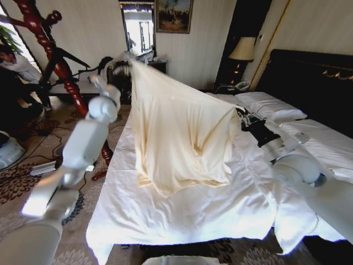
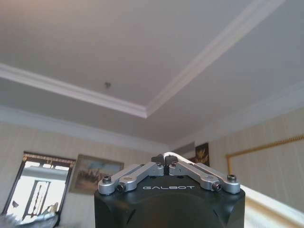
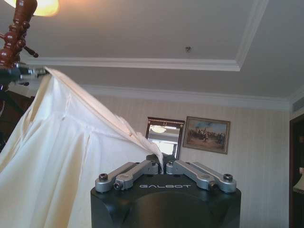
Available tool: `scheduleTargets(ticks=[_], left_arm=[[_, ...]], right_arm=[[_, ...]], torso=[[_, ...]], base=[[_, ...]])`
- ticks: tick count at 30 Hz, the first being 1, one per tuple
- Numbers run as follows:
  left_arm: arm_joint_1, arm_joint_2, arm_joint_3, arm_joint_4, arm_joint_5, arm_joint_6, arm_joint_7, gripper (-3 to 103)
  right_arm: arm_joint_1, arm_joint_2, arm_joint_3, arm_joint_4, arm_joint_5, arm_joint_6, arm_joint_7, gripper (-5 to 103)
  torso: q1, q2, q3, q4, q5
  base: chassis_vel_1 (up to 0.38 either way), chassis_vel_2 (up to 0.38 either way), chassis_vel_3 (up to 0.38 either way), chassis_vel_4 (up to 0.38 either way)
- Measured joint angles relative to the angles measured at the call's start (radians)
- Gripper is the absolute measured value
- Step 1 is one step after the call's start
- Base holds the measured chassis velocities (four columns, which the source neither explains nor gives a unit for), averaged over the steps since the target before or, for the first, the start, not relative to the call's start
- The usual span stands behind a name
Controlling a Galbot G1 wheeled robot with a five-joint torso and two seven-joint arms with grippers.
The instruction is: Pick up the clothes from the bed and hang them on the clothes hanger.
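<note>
Step in hand: the lift — the clothes (image 1: 179, 132) are off the bed (image 1: 182, 212) and hang spread above the duvet, stretched between both grippers; hanging has not begun. The right gripper (image 1: 241, 112) is clenched on the garment's lower corner, just above the bed; in the right wrist view its fingers are closed on a fold of cream fabric. The left gripper (image 1: 126, 57) is clenched on the opposite, higher corner, above the bed's far left edge. Next move, as a judgement: lower the spread garment back onto the bed and let go of it with the left gripper; no hanger can be identified with certainty. Beyond the bed: patterned carpet (image 1: 16, 176), dark wooden stand (image 1: 55, 61), lamp (image 1: 242, 49), framed picture (image 1: 174, 15).
</note>
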Motion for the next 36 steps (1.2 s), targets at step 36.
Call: scheduleTargets(ticks=[36], left_arm=[[0.746,-0.009,0.237,-0.457,-0.127,0.437,-0.411,30]], right_arm=[[-0.112,0.140,-0.021,-0.043,-0.081,0.016,-0.031,2]], torso=[[0.000,0.000,0.000,0.0005,0.0000]], base=[[0.000,0.000,0.000,0.000]])
